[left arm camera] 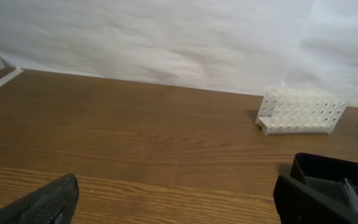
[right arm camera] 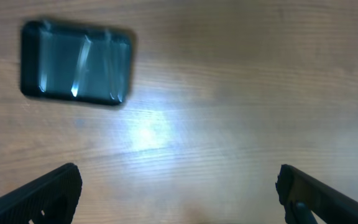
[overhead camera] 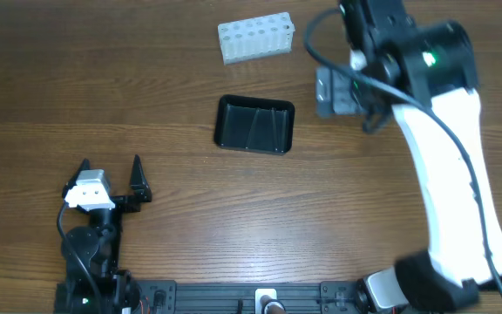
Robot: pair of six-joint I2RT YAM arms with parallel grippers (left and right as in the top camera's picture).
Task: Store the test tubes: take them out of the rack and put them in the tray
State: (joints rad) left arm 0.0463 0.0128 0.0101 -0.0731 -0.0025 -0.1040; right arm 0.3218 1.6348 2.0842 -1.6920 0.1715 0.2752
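Above grained wood [overhead camera: 103, 78] with glossy black tray [overhead camera: 220, 126] and perforated rack [overhead camera: 256, 38], left pincer [overhead camera: 111, 164] and right pincer [right arm camera: 179, 177] gape wide.

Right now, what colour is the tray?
The tray is black; the top view shows it best.

table [overhead camera: 103, 87]: smooth wood grain | tray [overhead camera: 220, 124]: glossy black plastic | rack [overhead camera: 256, 38]: matt white plastic

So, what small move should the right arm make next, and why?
Probably carry the right hand back to its resting place near the base. It hangs open and empty above bare table beside the tray, and tubes already lie in the tray; whether the rack is loaded I cannot tell.
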